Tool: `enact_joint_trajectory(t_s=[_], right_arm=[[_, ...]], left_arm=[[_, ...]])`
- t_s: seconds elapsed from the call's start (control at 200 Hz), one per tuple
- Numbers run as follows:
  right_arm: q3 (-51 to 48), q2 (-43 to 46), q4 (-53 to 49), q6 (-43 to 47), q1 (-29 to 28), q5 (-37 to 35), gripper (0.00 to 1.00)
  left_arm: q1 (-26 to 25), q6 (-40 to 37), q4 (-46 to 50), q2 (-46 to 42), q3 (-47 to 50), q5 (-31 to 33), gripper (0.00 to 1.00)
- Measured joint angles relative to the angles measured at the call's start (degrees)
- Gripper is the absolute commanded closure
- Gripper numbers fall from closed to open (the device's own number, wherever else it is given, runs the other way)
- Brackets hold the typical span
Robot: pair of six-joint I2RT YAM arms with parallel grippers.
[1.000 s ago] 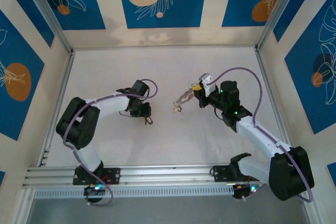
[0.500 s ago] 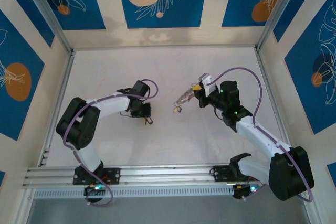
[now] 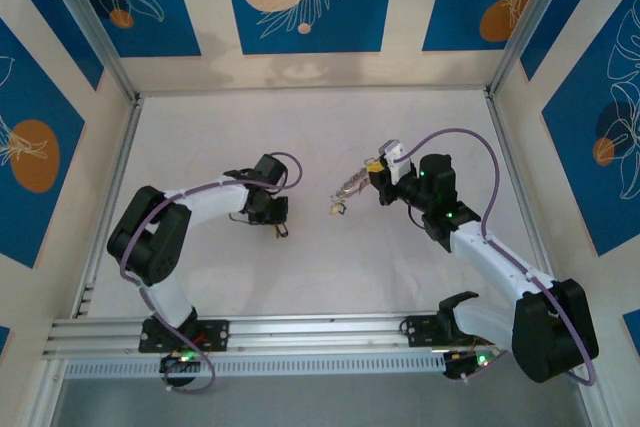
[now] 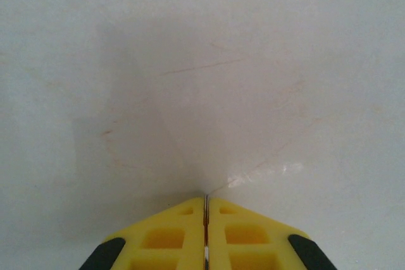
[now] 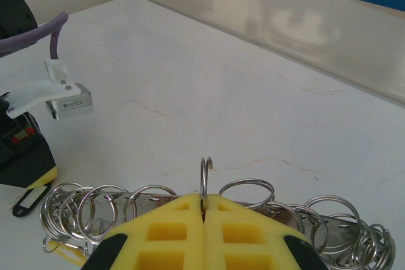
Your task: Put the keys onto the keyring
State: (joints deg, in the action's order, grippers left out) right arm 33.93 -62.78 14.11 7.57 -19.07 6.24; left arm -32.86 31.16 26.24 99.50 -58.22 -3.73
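**Keyring** (image 5: 205,172): thin silvery wire, pinched between the closed fingers of the right gripper (image 5: 204,203). Its hooked end is seen standing just above the fingertips. A cluster of small rings (image 5: 95,210) is fanned out to both sides of them. From above, the bunch is located near mid-table, just left of the right gripper (image 3: 368,179).

**Left gripper** (image 4: 205,202): fingers closed together, held over the table (image 4: 202,61), well apart from the keyring.

**Black tag** (image 5: 28,200): laid just beside the left gripper.

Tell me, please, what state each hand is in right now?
Left hand: closed; whether it holds anything cannot be told.
Right hand: closed on the keyring.
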Motion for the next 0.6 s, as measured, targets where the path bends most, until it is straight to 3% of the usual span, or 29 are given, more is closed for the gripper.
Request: enact_joint_trajectory(t_s=[0.22, 0.6], right_arm=[[0.0, 0.0, 0.0, 0.0, 0.1, 0.0, 1.0], [0.0, 0.0, 0.1, 0.0, 0.3, 0.0, 1.0]], left_arm=[[-0.4, -0.2, 1.2, -0.4, -0.1, 1.0, 0.85], [-0.7, 0.0, 1.9, -0.9, 0.0, 1.2, 0.89]])
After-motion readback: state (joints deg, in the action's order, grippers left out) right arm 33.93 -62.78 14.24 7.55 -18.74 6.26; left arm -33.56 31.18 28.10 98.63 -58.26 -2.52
